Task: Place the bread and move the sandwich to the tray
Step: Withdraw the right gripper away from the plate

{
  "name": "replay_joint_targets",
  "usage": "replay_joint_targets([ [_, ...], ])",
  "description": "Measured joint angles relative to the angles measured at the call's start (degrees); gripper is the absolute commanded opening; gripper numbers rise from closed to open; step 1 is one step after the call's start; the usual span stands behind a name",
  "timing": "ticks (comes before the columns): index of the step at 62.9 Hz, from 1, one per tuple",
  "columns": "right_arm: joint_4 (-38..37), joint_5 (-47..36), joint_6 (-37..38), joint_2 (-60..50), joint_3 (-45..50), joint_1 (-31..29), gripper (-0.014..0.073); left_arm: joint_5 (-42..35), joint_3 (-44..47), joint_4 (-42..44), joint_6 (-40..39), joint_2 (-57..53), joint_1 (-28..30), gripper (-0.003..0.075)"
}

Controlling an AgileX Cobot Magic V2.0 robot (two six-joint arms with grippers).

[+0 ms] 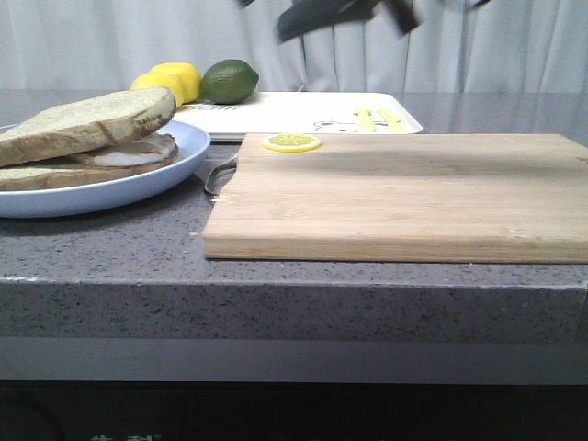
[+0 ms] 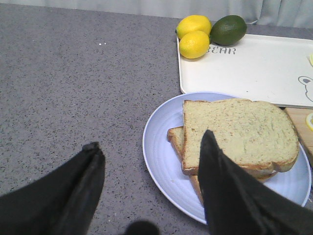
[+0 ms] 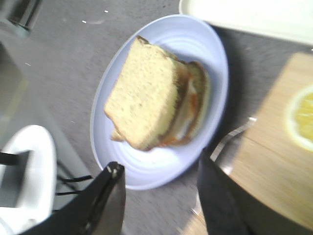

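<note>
The sandwich [image 1: 87, 138] lies on the pale blue plate [image 1: 138, 188] at the table's left: two greenish-tan bread slices with a white egg between them. The top bread [image 2: 239, 129] sits skewed on the lower slice. The white tray [image 1: 303, 115] with the bear print lies behind the plate. My left gripper [image 2: 150, 142] is open and empty above the plate's edge, one finger in front of the sandwich. My right gripper [image 3: 160, 164] is open and empty, hovering over the plate's [image 3: 205, 49] rim beside the sandwich [image 3: 146, 93]. A blurred dark arm part [image 1: 317, 16] shows at the front view's top edge.
A wooden cutting board [image 1: 404, 193] fills the right of the table, with a yellow lemon slice [image 1: 292, 142] at its back left corner. A metal utensil [image 1: 217, 175] lies between plate and board. Two lemons [image 2: 194, 35] and a lime [image 2: 228, 29] sit by the tray's [image 2: 254, 68] corner.
</note>
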Motion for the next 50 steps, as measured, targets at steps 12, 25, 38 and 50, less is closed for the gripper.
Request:
replay_joint_targets([
  [12, -24.23, 1.17, 11.79, -14.91, 4.72, -0.84, 0.0371, -0.09, 0.00, 0.00, 0.00, 0.88, 0.00, 0.0419],
  [25, -41.16, 0.66, 23.57, -33.17, 17.40, -1.48, 0.0371, -0.09, 0.00, 0.00, 0.00, 0.93, 0.00, 0.0419],
  [38, -46.78, -0.82, 26.44, -51.00, 31.48, -3.27, 0.0371, -0.09, 0.00, 0.00, 0.00, 0.93, 0.00, 0.0419],
  [50, -48.54, 0.31, 26.64, -63.13, 38.78, -3.27, 0.0371, -0.09, 0.00, 0.00, 0.00, 0.93, 0.00, 0.0419],
])
